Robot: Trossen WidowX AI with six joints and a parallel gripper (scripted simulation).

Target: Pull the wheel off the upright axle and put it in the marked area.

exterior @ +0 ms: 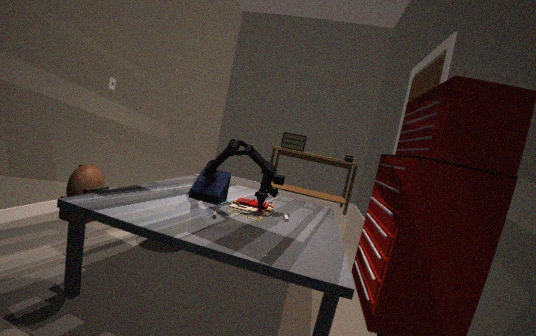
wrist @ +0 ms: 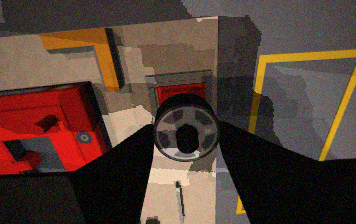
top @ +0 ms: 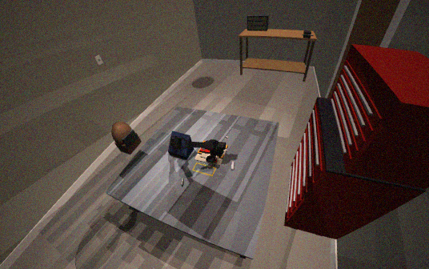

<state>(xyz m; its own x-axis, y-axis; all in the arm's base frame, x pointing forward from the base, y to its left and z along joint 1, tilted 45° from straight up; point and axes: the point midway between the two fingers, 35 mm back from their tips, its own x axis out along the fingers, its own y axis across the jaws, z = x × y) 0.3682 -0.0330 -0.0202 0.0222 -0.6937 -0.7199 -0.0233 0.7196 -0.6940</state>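
The wheel [wrist: 186, 114], dark with a grey spoked face and a dark centre hole, is between the two fingers in the wrist view. My gripper [wrist: 185, 129] [top: 210, 159] [exterior: 261, 206] points down and is shut on the wheel. A red square [wrist: 182, 90] on the cream board [wrist: 140, 55] shows just behind the wheel. The axle is hidden by the wheel and fingers, so I cannot tell if the wheel is still around it. The marked area [wrist: 310, 56] [top: 202, 172], a yellow outline on the table, lies beside the board, right of the wheel in the wrist view.
A red part [wrist: 75, 107] and an orange bracket [wrist: 111, 65] lie on the board left of the wheel. A thin rod [wrist: 180, 197] is below it. A small white piece [top: 232, 165] [exterior: 286, 217] lies on the table. The arm's blue base [top: 180, 145] [exterior: 210, 187] stands behind.
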